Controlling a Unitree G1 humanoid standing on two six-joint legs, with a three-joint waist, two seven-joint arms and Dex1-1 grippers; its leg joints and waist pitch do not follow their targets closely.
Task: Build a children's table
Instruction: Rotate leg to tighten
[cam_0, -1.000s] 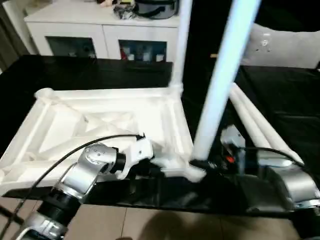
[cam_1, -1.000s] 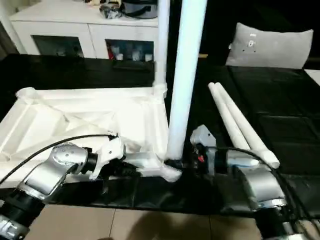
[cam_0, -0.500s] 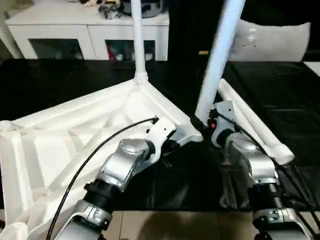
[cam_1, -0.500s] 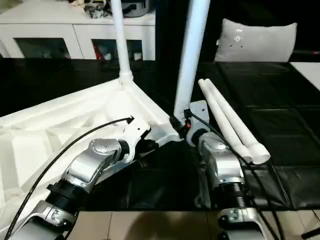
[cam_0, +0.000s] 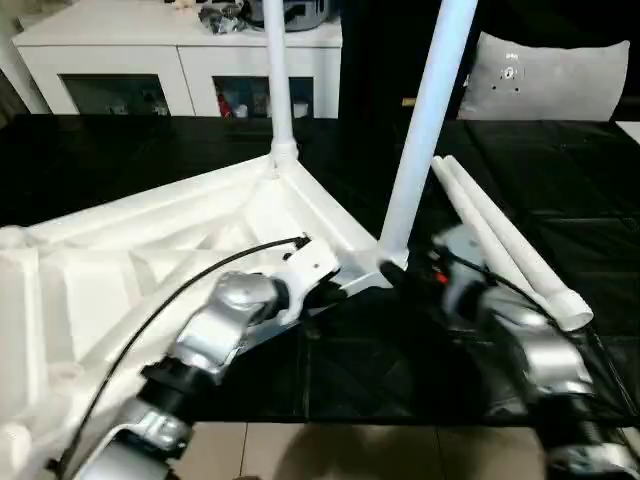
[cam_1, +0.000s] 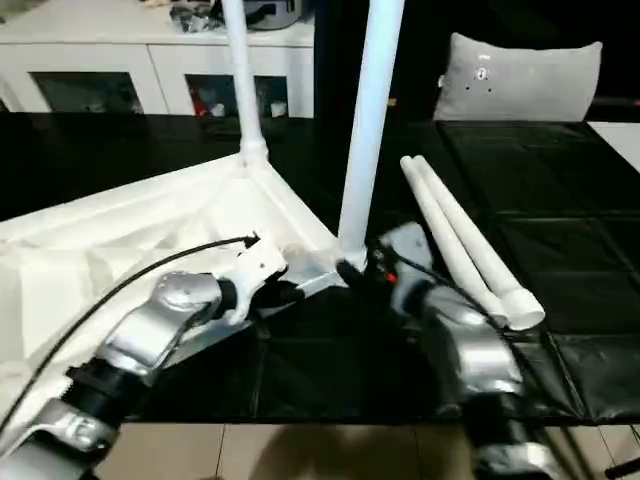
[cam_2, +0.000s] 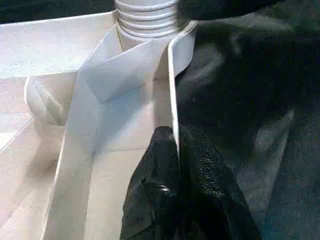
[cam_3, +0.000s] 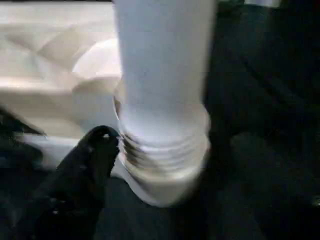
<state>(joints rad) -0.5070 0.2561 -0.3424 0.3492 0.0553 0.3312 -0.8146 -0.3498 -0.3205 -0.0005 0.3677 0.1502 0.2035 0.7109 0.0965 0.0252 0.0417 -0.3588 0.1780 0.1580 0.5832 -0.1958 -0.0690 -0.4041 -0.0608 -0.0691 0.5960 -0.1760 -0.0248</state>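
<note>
Table top (cam_0: 150, 270): upside down on the black counter (cam_0: 560, 200), near edge.
Left gripper (cam_2: 176, 150): pinching the top's rim — keep it clamped.
Right gripper (cam_1: 375, 270): can't tell; beside the near-corner leg (cam_0: 425, 120) — check seating.
Spare legs (cam_0: 500, 245): right.

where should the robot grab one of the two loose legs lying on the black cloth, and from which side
Probably mid-shaft on the outer of the two loose legs, coming down from above with the fingers across its width. They lie flat, side by side and touching, on the black cloth, so only the top and the outer flank are free. The shaft is round and tapered; the middle should balance better than the flared near end.
</note>
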